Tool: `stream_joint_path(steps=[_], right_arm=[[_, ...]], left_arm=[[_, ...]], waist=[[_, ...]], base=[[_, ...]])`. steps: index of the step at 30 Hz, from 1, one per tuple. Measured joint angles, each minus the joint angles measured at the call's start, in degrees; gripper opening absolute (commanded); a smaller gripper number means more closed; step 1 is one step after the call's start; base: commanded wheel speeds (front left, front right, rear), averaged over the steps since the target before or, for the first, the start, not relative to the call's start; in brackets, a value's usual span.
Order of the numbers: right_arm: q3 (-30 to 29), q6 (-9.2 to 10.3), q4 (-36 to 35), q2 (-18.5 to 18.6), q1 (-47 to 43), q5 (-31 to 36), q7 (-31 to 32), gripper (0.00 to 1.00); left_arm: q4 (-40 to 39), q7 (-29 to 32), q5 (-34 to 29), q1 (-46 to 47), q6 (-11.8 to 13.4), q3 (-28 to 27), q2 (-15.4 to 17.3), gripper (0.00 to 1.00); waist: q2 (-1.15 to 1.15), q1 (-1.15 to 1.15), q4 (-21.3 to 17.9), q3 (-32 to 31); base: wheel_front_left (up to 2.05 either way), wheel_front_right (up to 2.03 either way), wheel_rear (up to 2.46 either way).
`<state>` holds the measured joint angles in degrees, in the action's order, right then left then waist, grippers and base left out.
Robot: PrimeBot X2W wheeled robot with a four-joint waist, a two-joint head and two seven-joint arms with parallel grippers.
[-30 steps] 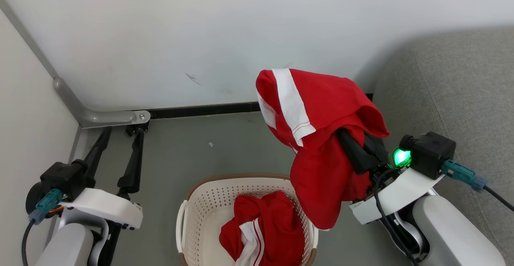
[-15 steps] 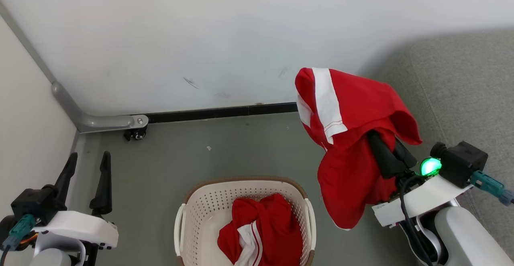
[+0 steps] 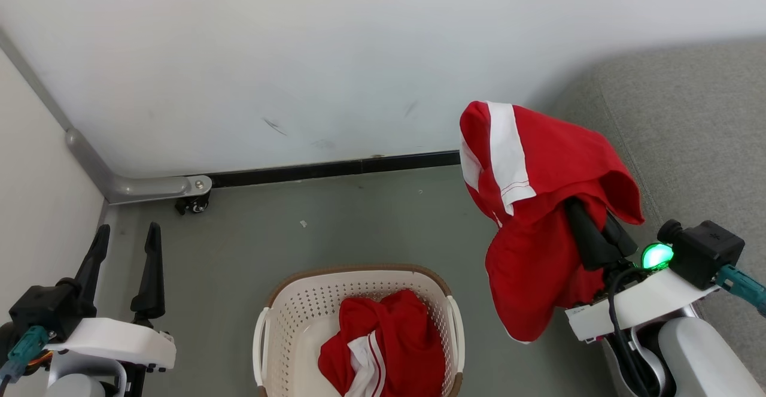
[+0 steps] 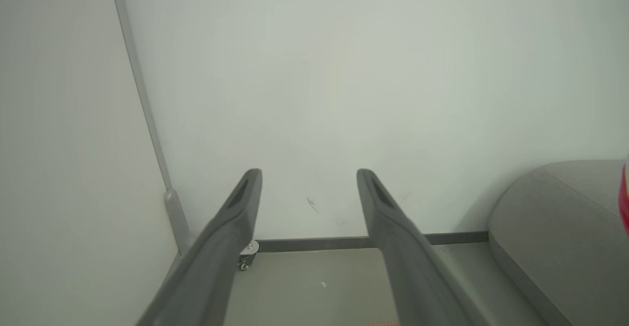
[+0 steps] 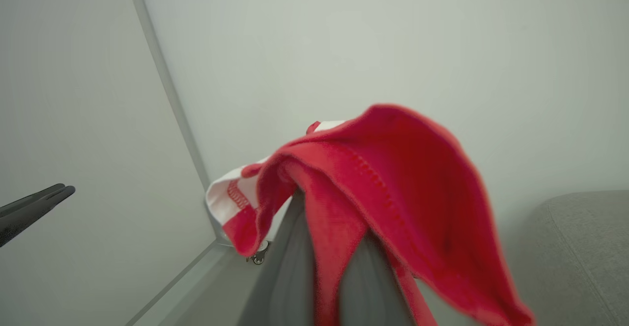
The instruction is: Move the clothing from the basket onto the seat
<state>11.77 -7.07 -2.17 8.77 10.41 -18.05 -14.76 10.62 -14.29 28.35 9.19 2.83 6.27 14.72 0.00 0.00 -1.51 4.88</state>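
Each wrist: white shell, black camera block, teal connector; rounded pale grey forearm behind. left gripper: long dark tapered fingers; right side has a lit green LED and a looped black cable.

Right claw is up, the draped garment lying over its fingers and hanging down its left side. The seat is just right of that claw, the wall ahead of it. Below and left of it the basket sits on the floor, second garment inside. The left claw is well apart, beyond the basket's left.
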Motion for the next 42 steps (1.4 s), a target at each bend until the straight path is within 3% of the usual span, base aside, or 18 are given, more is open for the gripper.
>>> stream_joint_path(steps=[22,42], right_arm=[[-10.4,0.0,-5.2,-2.8,-5.0,3.5,0.0,0.0],[-12.3,0.0,-7.1,-4.8,-6.7,3.6,0.0,0.0]], left_arm=[[-1.3,0.0,-2.8,0.2,-3.9,3.0,-0.4,1.0],[-0.7,0.0,-3.8,2.5,-5.0,2.7,-0.2,1.0]], waist=[[0.0,0.0,-5.9,1.5],[0.0,0.0,-14.4,3.8]], base=[[0.0,0.0,0.0],[0.0,0.0,0.0]])
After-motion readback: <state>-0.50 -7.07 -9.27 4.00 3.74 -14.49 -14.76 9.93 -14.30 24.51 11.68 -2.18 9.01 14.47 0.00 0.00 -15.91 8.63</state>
